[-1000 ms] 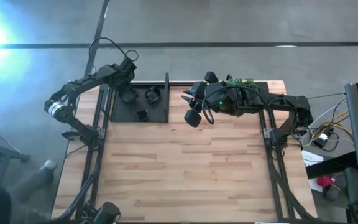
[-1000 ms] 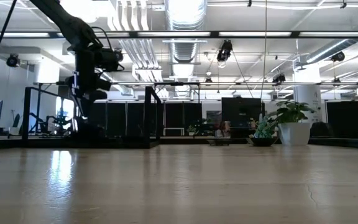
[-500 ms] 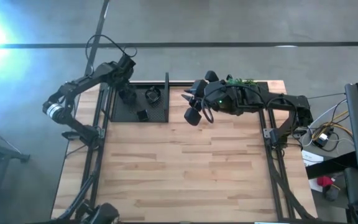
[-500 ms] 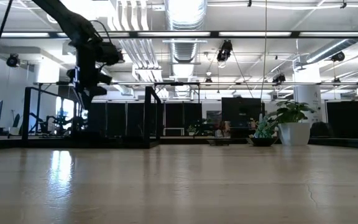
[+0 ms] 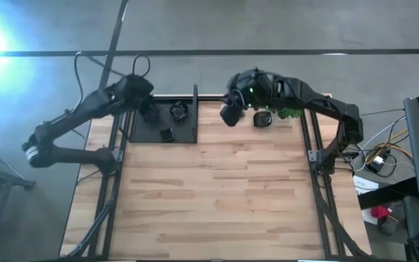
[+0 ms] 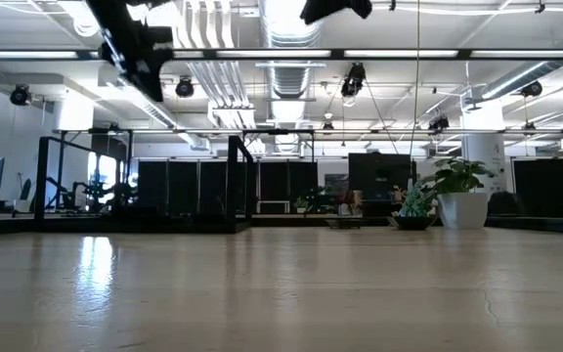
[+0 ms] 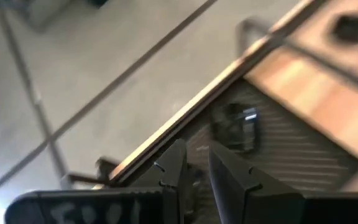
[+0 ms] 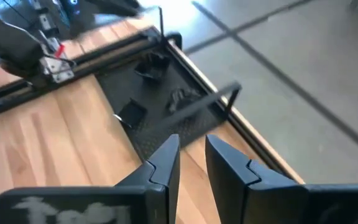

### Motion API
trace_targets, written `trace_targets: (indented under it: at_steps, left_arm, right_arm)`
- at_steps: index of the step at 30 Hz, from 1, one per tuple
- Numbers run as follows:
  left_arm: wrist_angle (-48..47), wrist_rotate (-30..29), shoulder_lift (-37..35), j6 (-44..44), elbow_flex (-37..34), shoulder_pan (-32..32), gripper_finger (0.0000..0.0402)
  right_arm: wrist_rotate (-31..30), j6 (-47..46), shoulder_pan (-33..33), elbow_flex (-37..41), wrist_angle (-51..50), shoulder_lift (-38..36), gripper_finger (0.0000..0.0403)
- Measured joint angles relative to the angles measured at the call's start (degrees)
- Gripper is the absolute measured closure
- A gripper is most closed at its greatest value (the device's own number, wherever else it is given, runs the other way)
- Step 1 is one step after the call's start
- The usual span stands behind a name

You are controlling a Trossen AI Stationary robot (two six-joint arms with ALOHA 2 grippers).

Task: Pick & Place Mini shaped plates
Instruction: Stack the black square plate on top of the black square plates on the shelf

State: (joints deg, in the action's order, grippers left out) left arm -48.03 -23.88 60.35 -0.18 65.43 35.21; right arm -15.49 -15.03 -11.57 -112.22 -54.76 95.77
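Three mini shaped plates lie flat in the black tray (image 5: 140, 131) at the table's far left: one (image 5: 179, 110) in its middle, one (image 5: 166, 135) by its near edge, one (image 8: 151, 65) toward its left side. A fourth dark round dish (image 5: 262, 118) sits on the wood beside the green plant (image 5: 286, 109). My left gripper (image 5: 148, 108) hangs high over the tray's left part, and its fingers (image 7: 196, 149) show a narrow gap with nothing in it. Right of the tray's upright bar, my right gripper (image 5: 230, 114) is raised, narrowly open (image 8: 192, 144) and holding nothing.
An upright black bar (image 5: 195, 113) stands at the tray's right end, between the tray and my right gripper. Bare wood planks (image 5: 217, 189) cover the middle and near part of the table. In the low view both grippers are far above the table top (image 6: 281, 293).
My left gripper has risen from just over the tray and tipped toward level, while its arm drew back toward the table's left edge. My right gripper has swung toward the far edge, uncovering the round dish beside the plant. The plates in the tray have stayed put.
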Motion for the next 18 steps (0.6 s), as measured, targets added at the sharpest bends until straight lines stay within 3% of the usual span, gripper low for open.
trace_targets:
  at_steps: [9, 15, 18]
  left_arm:
    - [-0.2, 0.0, -5.3, -8.4, -0.1, -17.5, 0.0339]
    - [-0.2, -0.1, -5.4, -13.1, -0.1, -25.1, 0.0339]
    - [0.3, -0.2, -5.4, -15.5, -0.1, -28.0, 0.0339]
  right_arm:
    - [8.6, -1.2, -9.4, 9.0, -2.1, 0.0, 0.0329]
    - [9.1, -3.9, -12.9, 17.8, -0.4, 0.1, 0.0334]
    - [12.4, -4.2, -14.8, 22.3, 2.4, 0.1, 0.0335]
